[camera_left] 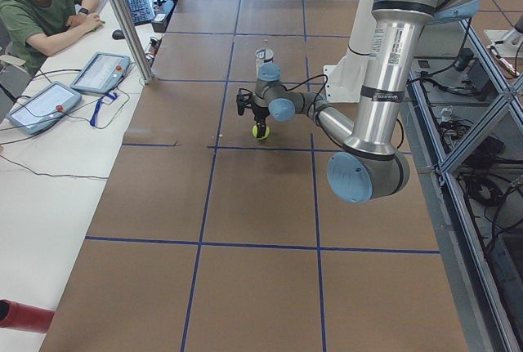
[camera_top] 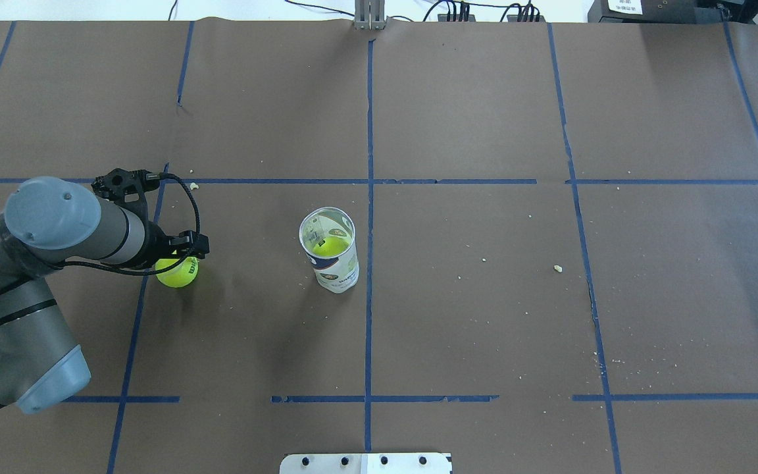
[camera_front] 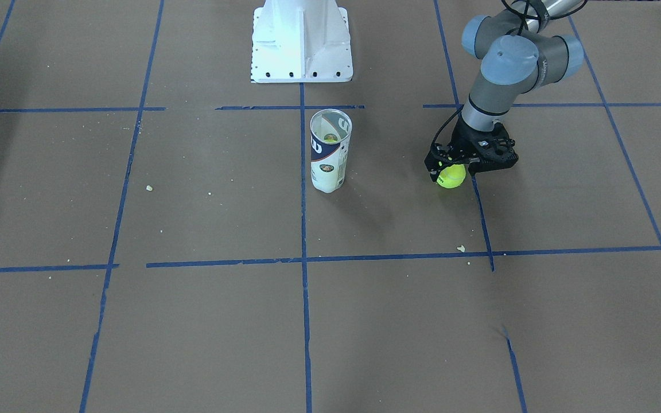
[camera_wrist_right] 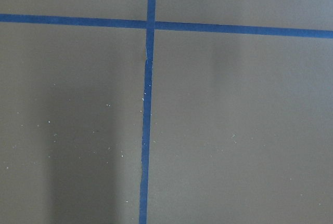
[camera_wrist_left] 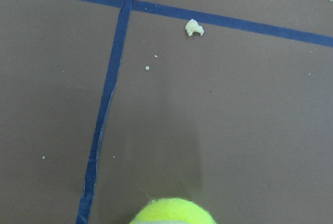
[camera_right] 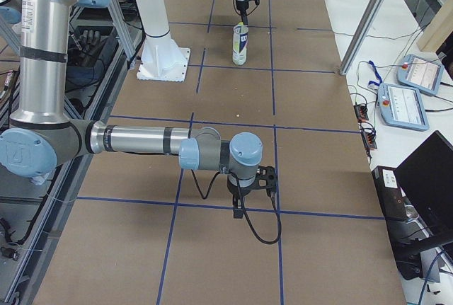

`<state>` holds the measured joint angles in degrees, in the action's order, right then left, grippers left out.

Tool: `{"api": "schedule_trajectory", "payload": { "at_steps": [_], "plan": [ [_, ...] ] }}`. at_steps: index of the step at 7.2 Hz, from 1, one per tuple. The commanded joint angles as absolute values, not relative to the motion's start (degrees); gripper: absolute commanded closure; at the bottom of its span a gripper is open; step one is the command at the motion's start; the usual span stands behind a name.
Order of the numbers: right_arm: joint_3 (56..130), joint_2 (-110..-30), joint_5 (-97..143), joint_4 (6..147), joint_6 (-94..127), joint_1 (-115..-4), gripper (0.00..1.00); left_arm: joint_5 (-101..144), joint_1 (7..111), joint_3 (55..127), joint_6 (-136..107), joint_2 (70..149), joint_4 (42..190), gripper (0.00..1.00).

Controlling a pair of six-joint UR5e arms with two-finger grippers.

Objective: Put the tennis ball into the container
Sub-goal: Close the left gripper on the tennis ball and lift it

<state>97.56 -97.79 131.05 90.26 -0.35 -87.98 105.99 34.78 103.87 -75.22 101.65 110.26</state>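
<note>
Tennis ball (camera_top: pixel 177 272) sits at the table's (camera_top: pixel 484 316) left side, well apart from the container (camera_top: pixel 334 266), which stands upright near centre beside a blue tape line (camera_top: pixel 368 296). The left gripper (camera_front: pixel 452 170) is over the ball, fingers flanking it but open; the left wrist view shows only the ball's top and no fingers. The overhead view plainly shows a second ball (camera_top: pixel 328 247) inside the container. The right gripper (camera_right: pixel 241 209) appears only in the side view, open and empty.

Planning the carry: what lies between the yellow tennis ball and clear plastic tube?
Only bare brown paper, overhead view, between yellow tennis ball and clear tube.
</note>
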Motion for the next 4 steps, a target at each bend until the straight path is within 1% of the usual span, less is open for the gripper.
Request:
{"api": "schedule_trajectory", "payload": {
  "at_steps": [1, 2, 3, 4],
  "plan": [
    [97.56, -97.82, 131.04, 90.26, -0.35, -87.98, 0.0, 105.47, 33.23, 102.84, -75.23, 101.69, 110.21, 0.0],
    [97.56, -97.82, 131.04, 90.26, -0.35, -87.98, 0.0, 105.47, 33.14, 102.83, -75.23, 101.69, 110.21, 0.0],
    [97.56, -97.82, 131.04, 90.26, -0.35, -87.98, 0.0, 105.47, 33.13, 102.83, -74.71, 101.6, 110.13, 0.11],
    [97.56, -97.82, 131.04, 90.26, -0.35, -87.98, 0.0, 105.64, 33.22, 103.7, -74.53, 101.43, 109.95, 0.87]
  ]
}}
